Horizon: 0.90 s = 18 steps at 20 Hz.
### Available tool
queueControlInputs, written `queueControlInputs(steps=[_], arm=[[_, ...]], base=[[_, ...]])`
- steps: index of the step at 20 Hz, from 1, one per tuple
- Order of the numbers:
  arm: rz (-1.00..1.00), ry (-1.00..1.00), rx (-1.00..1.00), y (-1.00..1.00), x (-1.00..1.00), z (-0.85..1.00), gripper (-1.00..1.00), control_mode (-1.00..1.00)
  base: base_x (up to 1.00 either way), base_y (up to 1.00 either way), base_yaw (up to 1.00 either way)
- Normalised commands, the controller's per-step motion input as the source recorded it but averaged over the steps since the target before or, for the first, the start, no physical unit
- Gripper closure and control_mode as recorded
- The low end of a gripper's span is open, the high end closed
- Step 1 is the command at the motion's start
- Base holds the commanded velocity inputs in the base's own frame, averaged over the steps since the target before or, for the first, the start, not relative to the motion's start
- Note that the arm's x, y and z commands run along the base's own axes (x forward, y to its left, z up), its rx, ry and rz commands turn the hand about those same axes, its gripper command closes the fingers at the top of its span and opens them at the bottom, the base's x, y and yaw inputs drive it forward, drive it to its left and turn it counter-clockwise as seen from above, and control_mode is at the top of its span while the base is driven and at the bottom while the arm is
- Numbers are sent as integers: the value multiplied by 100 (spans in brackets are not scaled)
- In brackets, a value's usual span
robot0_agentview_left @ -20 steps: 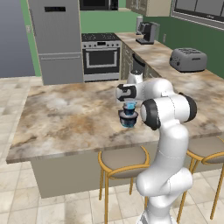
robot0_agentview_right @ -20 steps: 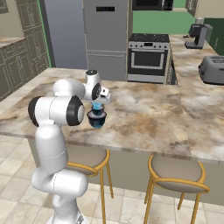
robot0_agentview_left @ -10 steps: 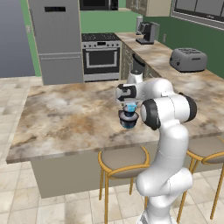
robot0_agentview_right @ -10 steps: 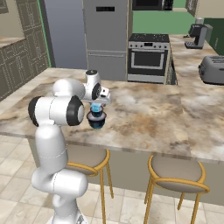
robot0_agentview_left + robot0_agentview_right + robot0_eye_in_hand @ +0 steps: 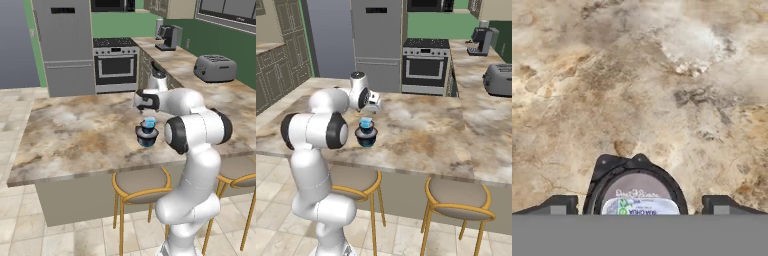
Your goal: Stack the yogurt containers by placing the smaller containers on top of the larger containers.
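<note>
two fingers point(image 5: 559, 204) now off tiny cup point(image 5: 149, 122)

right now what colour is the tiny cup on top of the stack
Light blue; the tiny cup shows best in the left base view.

1. Bright, even, diffuse light; no glare.
2. A soft, faint shadow lies under the counter point(image 5: 75, 135) overhang.
3. Rendered textures look soft and slightly blurred, especially close up on the marble.

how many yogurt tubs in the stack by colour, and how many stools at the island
dark-blue tubs: 2
light-blue tub: 1
stools: 2
total: 5
</note>
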Motion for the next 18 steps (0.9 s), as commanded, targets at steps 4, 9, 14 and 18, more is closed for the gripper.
queueControlInputs(steps=[4,9,14,18], arm=[[0,-18,0,-11,-52,100,-100,-100],[0,-17,0,-3,-75,79,-100,-100],[0,-12,-4,8,-80,49,-100,-100],[0,-15,-11,19,-90,52,-100,-100]], base=[[0,0,0],[0,0,0],[0,0,0],[0,0,0]])
